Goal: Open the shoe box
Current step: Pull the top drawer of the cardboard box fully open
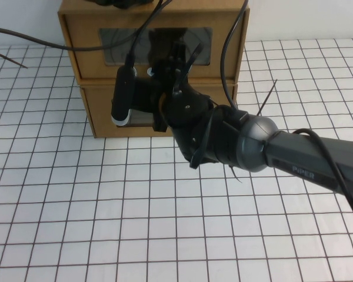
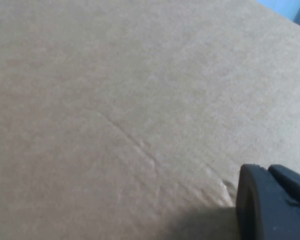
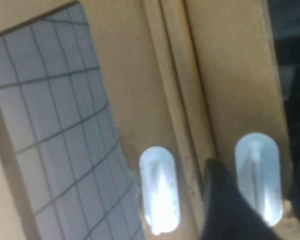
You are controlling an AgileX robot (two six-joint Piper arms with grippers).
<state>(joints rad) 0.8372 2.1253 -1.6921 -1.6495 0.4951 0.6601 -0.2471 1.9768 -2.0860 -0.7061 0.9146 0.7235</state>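
Boxes: upper box [image 1: 82, 41], windowed, stacked on lower box [image 1: 100, 114] at far side of bench [image 1: 106, 223] | right gripper [image 1: 175, 61]: at stack's front near the seam, jaws apart, one finger [image 3: 225, 200] between two pale oval holes [image 3: 160, 190] | left gripper [image 2: 272, 207]: close against plain cardboard, spread cannot be told

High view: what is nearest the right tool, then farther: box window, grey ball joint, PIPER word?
1. Box window, just behind the right tool.
2. Grey ball joint, back along its arm.
3. PIPER word, farthest right.
Left tool: close against the shoe box.
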